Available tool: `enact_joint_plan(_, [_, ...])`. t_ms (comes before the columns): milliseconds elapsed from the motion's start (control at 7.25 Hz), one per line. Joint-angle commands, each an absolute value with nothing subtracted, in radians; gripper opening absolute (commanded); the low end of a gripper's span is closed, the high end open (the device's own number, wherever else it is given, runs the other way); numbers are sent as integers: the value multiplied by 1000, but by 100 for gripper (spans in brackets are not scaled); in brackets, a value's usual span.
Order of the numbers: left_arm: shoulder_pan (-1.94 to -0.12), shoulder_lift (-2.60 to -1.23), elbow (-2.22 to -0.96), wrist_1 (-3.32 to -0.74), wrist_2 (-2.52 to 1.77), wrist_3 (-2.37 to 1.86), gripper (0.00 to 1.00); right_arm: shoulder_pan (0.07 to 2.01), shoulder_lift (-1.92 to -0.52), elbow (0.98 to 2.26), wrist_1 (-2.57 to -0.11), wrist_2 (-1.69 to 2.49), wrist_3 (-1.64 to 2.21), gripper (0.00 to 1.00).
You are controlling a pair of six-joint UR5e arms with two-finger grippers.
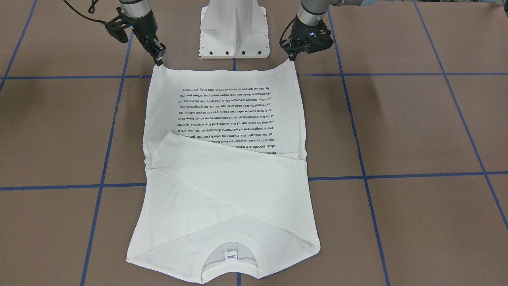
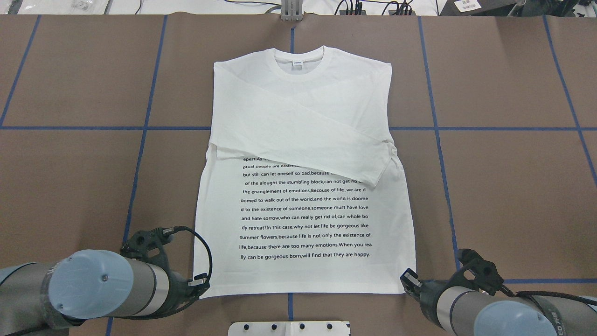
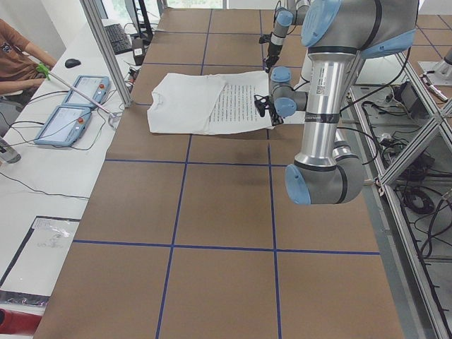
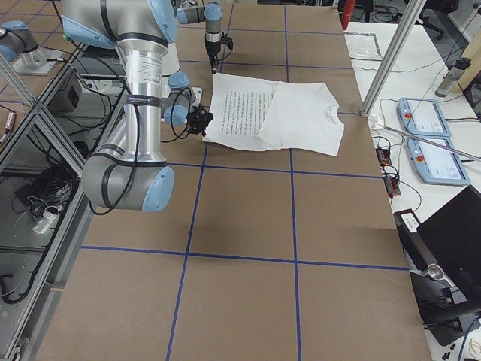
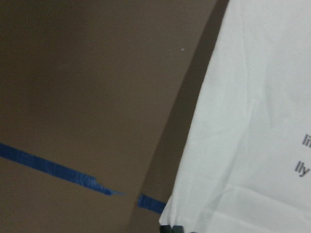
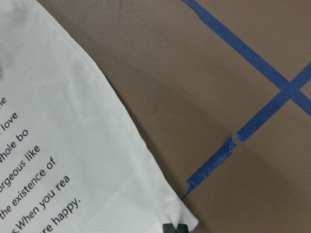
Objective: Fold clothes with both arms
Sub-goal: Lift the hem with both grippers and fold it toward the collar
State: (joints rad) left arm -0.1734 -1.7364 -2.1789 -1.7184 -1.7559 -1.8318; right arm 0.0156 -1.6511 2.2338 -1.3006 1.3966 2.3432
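One T-shirt (image 2: 303, 116), two arms (image 2: 93, 289) (image 2: 466, 303)

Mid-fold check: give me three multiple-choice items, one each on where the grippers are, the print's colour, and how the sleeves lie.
1. The left gripper and right gripper are at the T-shirt's:
A. collar
B. hem corners
C. shoulders

2. The printed text is:
A. blue
B. red
C. black

3. The sleeves lie:
A. spread out sideways
B. folded across the body
C. hanging off the table

Answers:
1. B: in both wrist views, the fingertips pinch a corner of the hem.
2. C: the lines show black on the white cloth.
3. B: they cross over the chest and cover the top lines of text.
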Motion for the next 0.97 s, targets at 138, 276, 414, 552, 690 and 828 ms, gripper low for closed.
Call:
enact_joint_plan(138, [-156,-1721,-2276,-1695,-1782,-1835,0,-15,-1689,2323,-1301,1394,2344,0])
enact_joint_plan(276, [-172,-1735,-2276,-1698,-1784,-1827,0,51,-1687,2356,-1301,1399,2341,0])
enact_joint_plan(414, [-198,-1738,-2261,-1698,-1772,-1815,0,117,-1680,2352,-1301,1408,2327,0])
enact_joint_plan(552, [-295,-1770,-2257,-1698,-1770,-1707,0,180,-1661,2336,-1328,1451,2253,0])
enact_joint_plan(690, [-405,-1832,-2211,-1697,-1773,-1565,0,292,-1557,2306,-1386,1516,2106,0])
enact_joint_plan(828, [-481,-1903,-2112,-1700,-1773,-1516,0,411,-1435,2237,-1475,1595,2021,0])
